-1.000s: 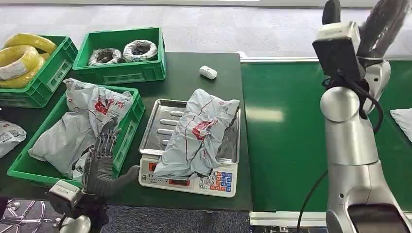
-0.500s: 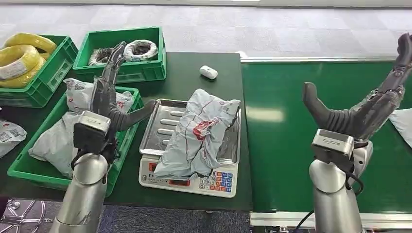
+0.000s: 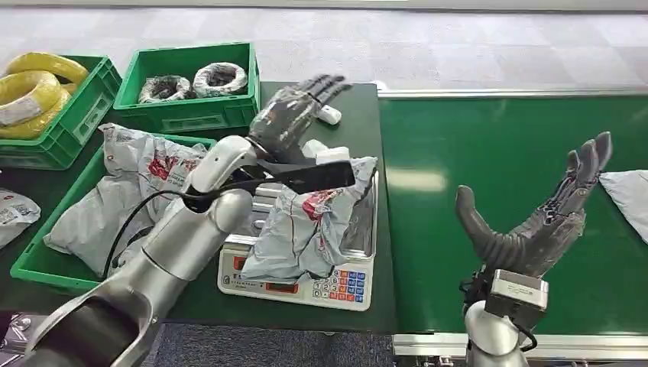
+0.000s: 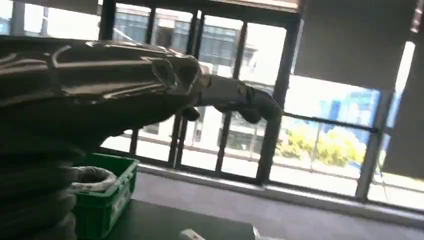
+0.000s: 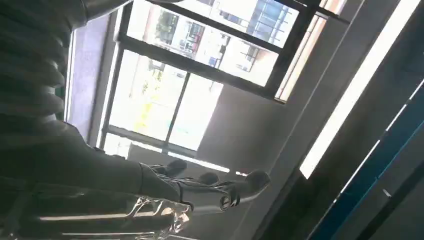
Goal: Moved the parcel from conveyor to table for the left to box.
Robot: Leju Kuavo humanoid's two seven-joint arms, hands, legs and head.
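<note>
Below and just nearer than left hand (image 3: 294, 115), fingers spread, holding nothing: grey parcel (image 3: 313, 218) lying on scale tray (image 3: 256, 195) on worktop (image 3: 306, 134). Right hand (image 3: 539, 218) raised over green conveyor (image 3: 474, 206), fingers apart, empty; second parcel (image 3: 630, 191) just beyond its fingertips.

Left wrist view: fingers (image 4: 235, 97) extended toward windows, green crate (image 4: 107, 200) beneath.

Right wrist view: fingers (image 5: 220, 192) apart, nothing held.

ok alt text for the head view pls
A crumpled grey plastic parcel lies on a steel-trayed weighing scale, the silver robot's left hand above it with fingers spread. The right hand is open over the green conveyor belt.
</note>
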